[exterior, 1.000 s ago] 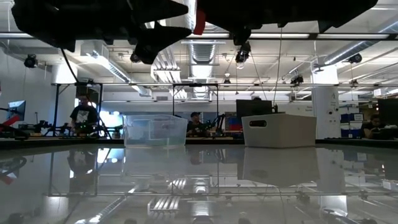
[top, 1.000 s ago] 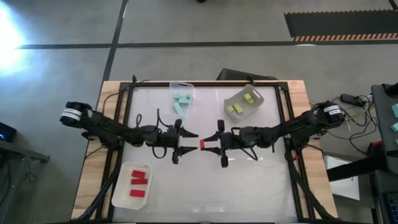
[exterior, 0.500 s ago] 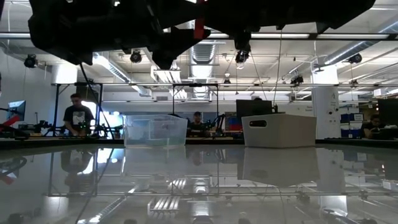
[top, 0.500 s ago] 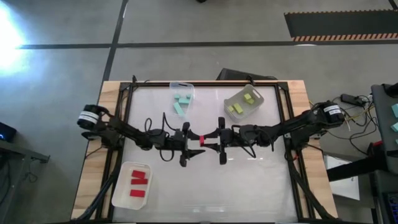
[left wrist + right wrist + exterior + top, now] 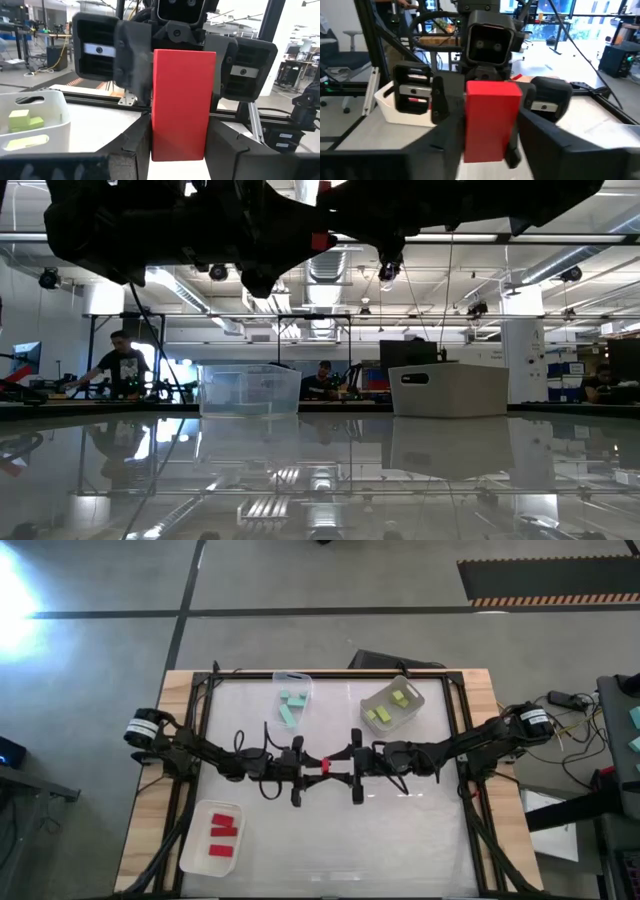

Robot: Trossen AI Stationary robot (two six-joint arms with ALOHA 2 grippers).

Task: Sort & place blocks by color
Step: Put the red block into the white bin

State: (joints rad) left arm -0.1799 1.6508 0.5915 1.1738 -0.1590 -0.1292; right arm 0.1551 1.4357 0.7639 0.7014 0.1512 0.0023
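The room around the rig is a big open workshop: grey concrete floor crossed by dark lines, exposed ducts and strip lights overhead in the low view, benches with equipment along the back, and a person (image 5: 122, 365) standing at a bench on the left with another seated farther back (image 5: 323, 376).

The table (image 5: 440, 840) has a glossy white top inside a black frame on a wooden base, and it mirrors the ceiling lights and trays.

Three trays sit on it. One at the far middle (image 5: 293, 698) holds mint-teal blocks (image 5: 290, 705), one at the far right (image 5: 392, 705) holds yellow-green blocks (image 5: 383, 712), and one at the near left corner (image 5: 215, 836) holds red blocks (image 5: 223, 830).

Both arms reach to the table's centre and meet tip to tip above the surface. The left gripper (image 5: 312, 768) and the right gripper (image 5: 343, 768) face each other with a single red block (image 5: 325, 765) between them, held in the air well clear of the tabletop.

In the left wrist view the red block (image 5: 179, 104) stands upright with that gripper's dark fingers (image 5: 131, 145) pressed against both its sides, clamped on it. In the right wrist view the same block (image 5: 489, 121) sits between the right gripper's fingers (image 5: 532, 135); I cannot tell whether they press on it or stand slightly off.
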